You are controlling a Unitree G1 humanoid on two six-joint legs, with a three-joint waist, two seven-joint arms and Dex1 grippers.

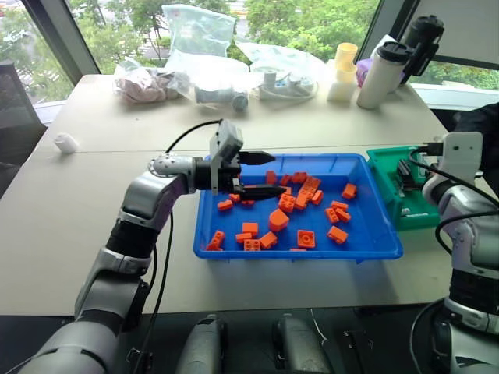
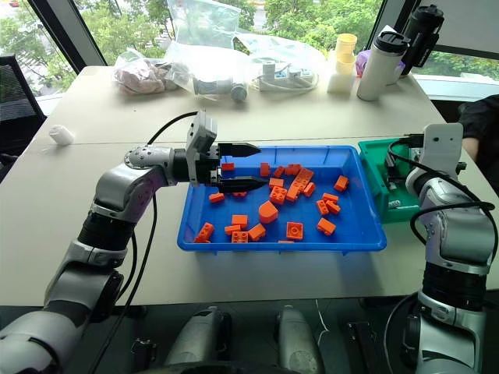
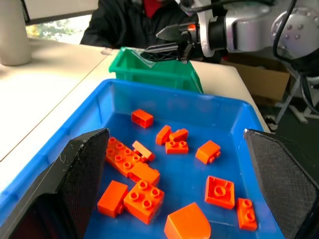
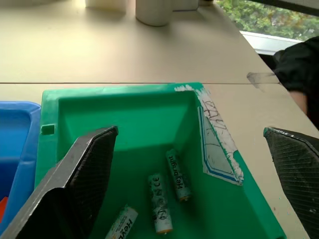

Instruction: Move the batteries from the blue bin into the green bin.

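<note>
The right claw (image 4: 192,184) hangs over the green bin (image 4: 124,119) with its fingers spread wide and nothing between them. Three batteries (image 4: 177,174) lie on the bin's floor. To the left, the left claw (image 1: 261,173) hovers over the far left part of the blue bin (image 1: 374,245), also wide and empty, above scattered orange bricks (image 1: 278,220).

The blue bin (image 1: 374,245) is crowded with orange bricks (image 1: 287,204). The green bin (image 4: 124,124) is open on top, with three batteries (image 4: 177,175) lying inside.
</note>
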